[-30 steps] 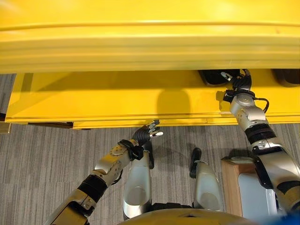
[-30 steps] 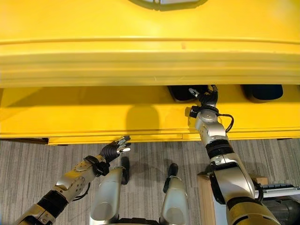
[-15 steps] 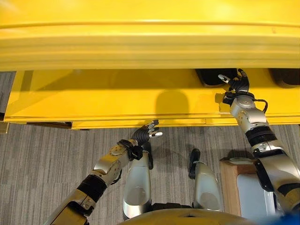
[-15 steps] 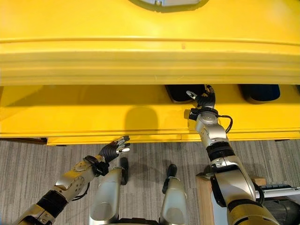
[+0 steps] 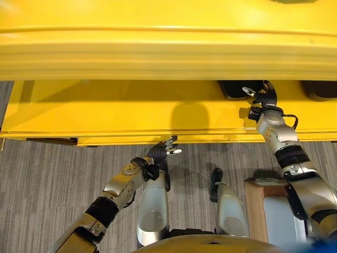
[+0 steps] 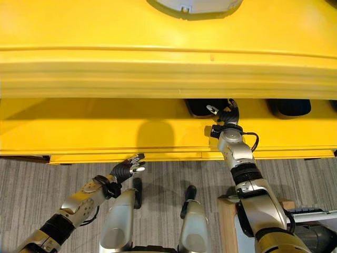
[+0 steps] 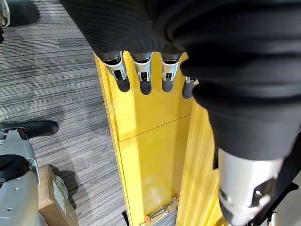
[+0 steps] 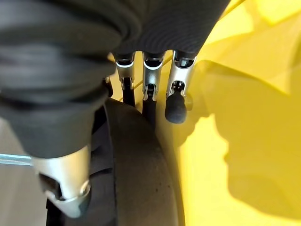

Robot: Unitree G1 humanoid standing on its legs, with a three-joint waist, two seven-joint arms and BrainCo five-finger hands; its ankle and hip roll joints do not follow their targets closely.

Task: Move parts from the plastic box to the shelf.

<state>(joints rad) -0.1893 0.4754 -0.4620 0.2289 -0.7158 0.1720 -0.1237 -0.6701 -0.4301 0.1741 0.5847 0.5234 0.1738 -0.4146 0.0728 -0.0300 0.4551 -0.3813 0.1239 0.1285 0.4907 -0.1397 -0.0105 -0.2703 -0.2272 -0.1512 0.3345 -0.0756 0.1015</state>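
- Three dark parts lie on the lower level of the yellow shelf, all tucked partly under the upper level's front edge; the nearer dark part sits toward the middle-right, the second dark part further to the right, well apart from the first; one pale rounded object rests on the top level.
- One right hand reaches over the lower level and rests at the nearer dark part; in the right wrist view its fingers hang fairly straight, some lying on the part's curved dark surface, one beside it over the yellow board; the thumb stands apart; the hand is relaxed, not clamped on anything.
- One left hand hovers low in front of the shelf's front edge, over the grey carpet; its fingers are loosely spread and hold nothing.
- One plastic box stands on the floor at the robot's right, with a brown wooden piece along its left side; what it holds cannot be made out.
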